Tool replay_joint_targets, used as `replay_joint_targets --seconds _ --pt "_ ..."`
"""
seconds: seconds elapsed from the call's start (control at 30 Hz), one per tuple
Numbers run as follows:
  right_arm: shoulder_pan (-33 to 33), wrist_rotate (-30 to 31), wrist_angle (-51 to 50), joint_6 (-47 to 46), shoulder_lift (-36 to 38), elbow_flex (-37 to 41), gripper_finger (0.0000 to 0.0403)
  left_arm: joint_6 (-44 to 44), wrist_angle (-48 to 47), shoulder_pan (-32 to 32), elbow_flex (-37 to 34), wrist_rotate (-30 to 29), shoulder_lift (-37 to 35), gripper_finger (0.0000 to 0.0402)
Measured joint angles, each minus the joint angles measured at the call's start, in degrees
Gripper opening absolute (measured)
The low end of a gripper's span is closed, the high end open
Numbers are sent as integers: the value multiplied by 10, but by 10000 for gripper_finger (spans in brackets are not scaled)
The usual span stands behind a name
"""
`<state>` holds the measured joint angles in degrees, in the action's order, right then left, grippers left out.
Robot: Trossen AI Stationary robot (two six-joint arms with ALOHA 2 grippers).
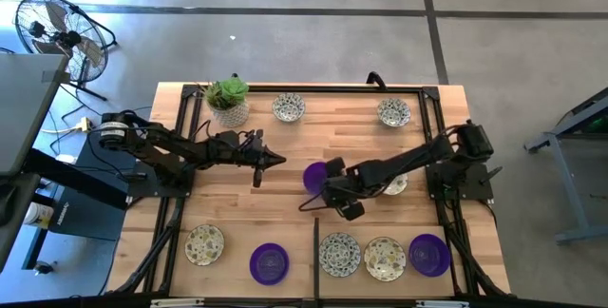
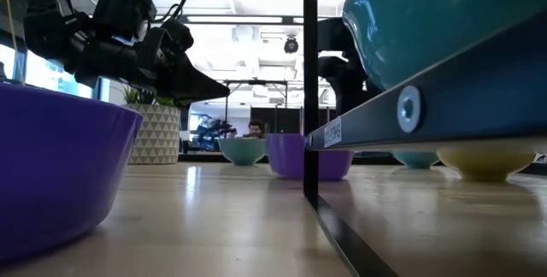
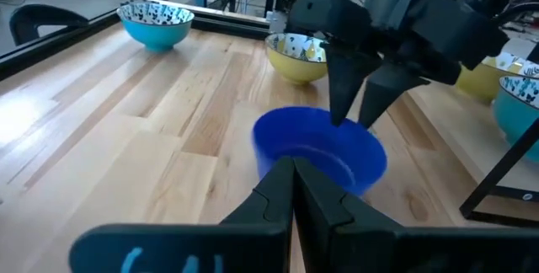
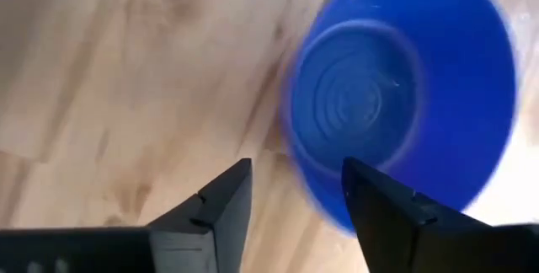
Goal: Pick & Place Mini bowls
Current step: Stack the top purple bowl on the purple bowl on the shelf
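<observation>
A purple mini bowl stands upright on the wood near the table's middle; it also shows in the left wrist view and the right wrist view. My right gripper is open above the bowl's right rim, pointing down. One finger is over the inside and the other outside. My left gripper is shut and empty, hovering just left of the bowl with its tips aimed at it. Other patterned and purple bowls sit apart on the table. My right gripper's open fingers come from above, pointing down, and stand on either side of the purple bowl's rim. Whether they touch the rim, I cannot tell. The bowl sits flat on the table.
Patterned bowls sit at the far edge, and one lies partly under my right arm. A near-edge row holds patterned and purple bowls. A potted plant stands at the far left. A black frame rims the table.
</observation>
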<state>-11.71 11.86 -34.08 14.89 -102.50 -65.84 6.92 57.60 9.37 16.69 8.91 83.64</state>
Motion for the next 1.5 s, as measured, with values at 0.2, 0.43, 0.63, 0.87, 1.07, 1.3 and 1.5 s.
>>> replay_joint_targets --seconds 0.2,0.43,0.63,0.87,1.07,1.3,1.5 --pt "21 -36 16 10 -4 0 123 2 -1 0 0 0 0 1" --pt "31 -58 72 22 -4 38 94 4 -4 0 0 0 0 1" --pt "31 -52 88 17 -4 49 58 4 -4 0 0 0 0 1" --pt "31 -44 87 16 -3 49 4 4 -4 0 0 -2 0 1" --pt "31 -51 72 -24 45 49 7 5 -4 0 0 -2 0 1" --pt "22 -90 18 -130 168 48 8 5 -4 0 0 -3 0 1" --pt "-17 -132 -46 -285 264 48 3 5 -4 0 0 -3 0 1"
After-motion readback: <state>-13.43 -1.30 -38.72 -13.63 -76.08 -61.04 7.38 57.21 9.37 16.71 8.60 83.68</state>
